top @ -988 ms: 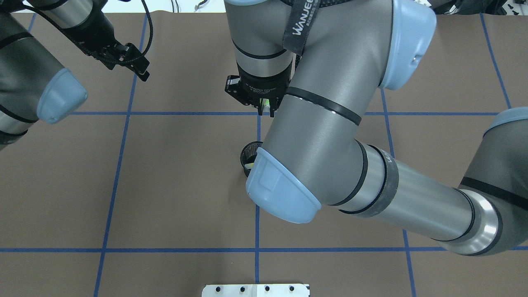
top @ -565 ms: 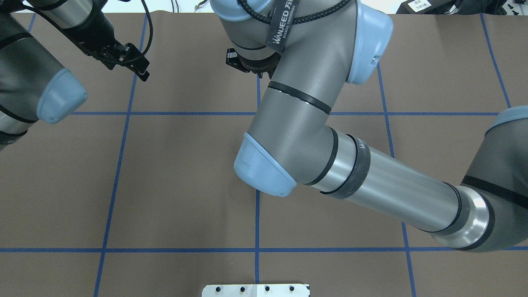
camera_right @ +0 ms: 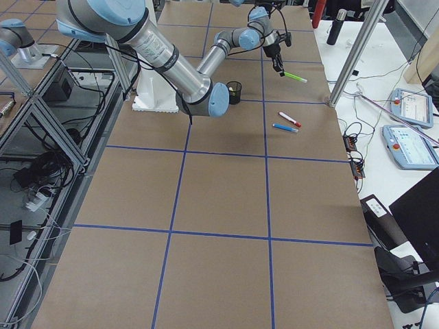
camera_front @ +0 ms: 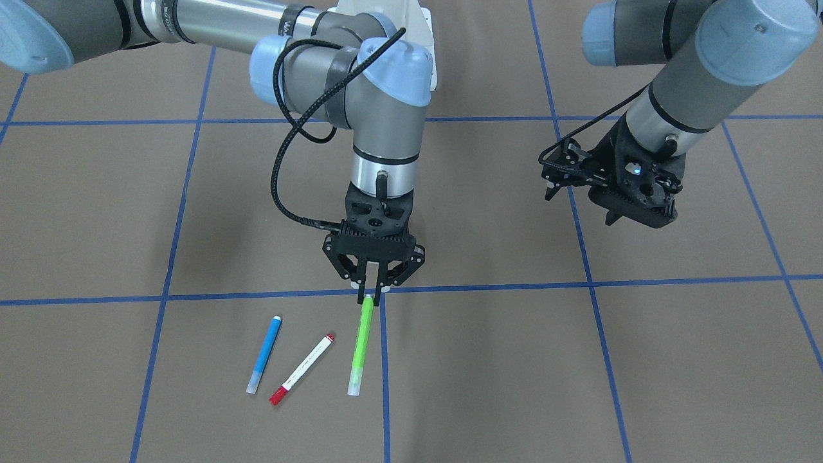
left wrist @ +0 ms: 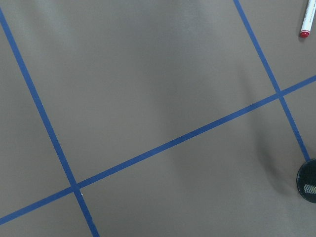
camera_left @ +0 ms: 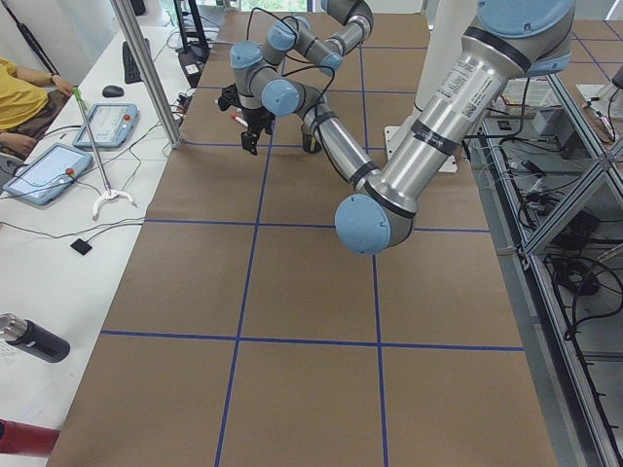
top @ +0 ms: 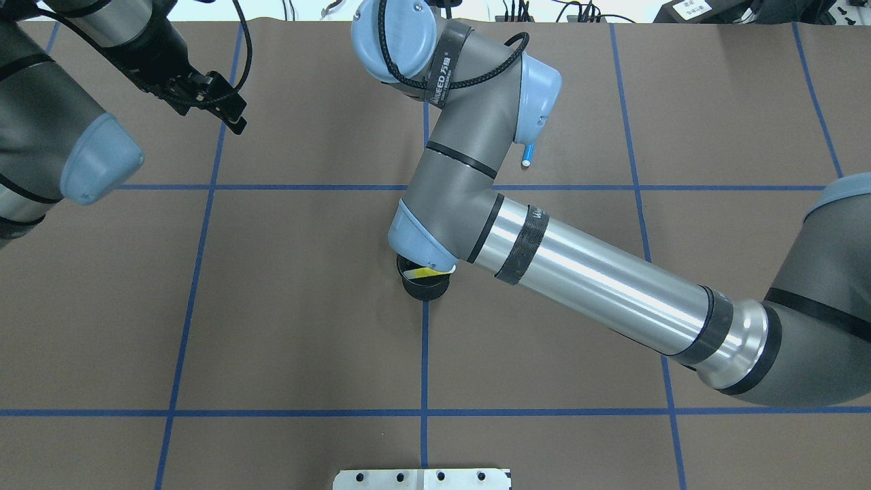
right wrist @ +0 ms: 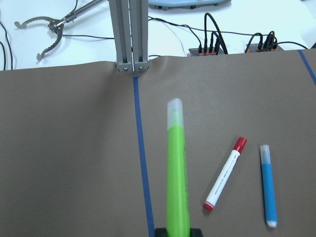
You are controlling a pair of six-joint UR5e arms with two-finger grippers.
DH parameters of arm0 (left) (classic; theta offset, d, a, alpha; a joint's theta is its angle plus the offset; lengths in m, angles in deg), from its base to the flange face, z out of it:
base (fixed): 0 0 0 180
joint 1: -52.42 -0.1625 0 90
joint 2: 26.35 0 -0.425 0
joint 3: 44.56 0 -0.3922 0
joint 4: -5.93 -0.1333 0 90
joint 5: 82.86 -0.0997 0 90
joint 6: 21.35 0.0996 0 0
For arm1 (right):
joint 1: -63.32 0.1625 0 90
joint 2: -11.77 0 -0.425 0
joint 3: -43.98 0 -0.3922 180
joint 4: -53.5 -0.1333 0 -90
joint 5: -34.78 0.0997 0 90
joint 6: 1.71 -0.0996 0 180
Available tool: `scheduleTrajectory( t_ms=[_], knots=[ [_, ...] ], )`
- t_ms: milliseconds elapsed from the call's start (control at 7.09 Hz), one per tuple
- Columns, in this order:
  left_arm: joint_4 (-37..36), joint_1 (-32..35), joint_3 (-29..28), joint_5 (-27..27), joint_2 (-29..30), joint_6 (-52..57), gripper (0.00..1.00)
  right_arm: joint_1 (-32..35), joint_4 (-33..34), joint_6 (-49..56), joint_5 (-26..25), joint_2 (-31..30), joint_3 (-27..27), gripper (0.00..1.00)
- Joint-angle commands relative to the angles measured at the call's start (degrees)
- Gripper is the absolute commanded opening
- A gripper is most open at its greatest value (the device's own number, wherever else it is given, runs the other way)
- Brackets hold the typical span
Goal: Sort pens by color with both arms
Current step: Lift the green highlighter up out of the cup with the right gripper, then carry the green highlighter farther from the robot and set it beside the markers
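Exterior front-facing | right gripper (camera_front: 371, 296) clamped on end of green pen (camera_front: 359, 347) | barrel juts beyond fingertips

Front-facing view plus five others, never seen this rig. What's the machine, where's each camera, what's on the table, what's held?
It's a two-armed robot at a brown table. One camera faces the robot, so its sides flip. One looks down from behind, two sit at the table's ends, and one rides on each wrist. The right gripper is shut on one end of the green pen. The blue pen and the red-and-white pen lie beside it on the table. A yellow pen sits in the black mesh cup. The left gripper holds nothing.
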Motion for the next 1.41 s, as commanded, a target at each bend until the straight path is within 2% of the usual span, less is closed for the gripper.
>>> scheduleTrajectory(
  t_ms=[0,282,565,706,847,1129,1270],
  knots=[
    [0.00,0.00,-0.07,0.00,0.00,0.14,1.00,-0.07,-7.52,-0.07,-3.63,-0.03,-9.25,0.00],
    [0.00,-0.09,-0.16,0.00,0.00,0.23,1.00,-0.86,-17.00,-0.07,-6.26,-0.21,-17.77,0.00],
    [0.00,-0.09,-0.24,0.00,0.00,0.32,1.00,-2.09,-20.37,-0.15,-6.35,-2.22,-18.34,0.00],
    [0.70,-0.17,-0.94,0.00,0.00,0.32,1.00,-2.44,-20.47,-0.07,-6.36,-2.40,-18.34,0.06],
    [3.32,-0.09,-2.34,0.00,0.00,-0.20,1.00,-2.54,-20.47,-0.07,-6.36,-2.67,-18.25,0.24],
    [4.48,-0.09,-3.23,0.00,0.09,-0.30,1.00,-2.54,-20.47,-0.41,-6.27,-2.67,-17.90,0.97],
    [4.48,-0.09,-3.23,0.00,0.09,-0.30,1.00,-2.36,-20.47,-1.64,-5.66,-2.58,-17.81,0.98]
  ],
)
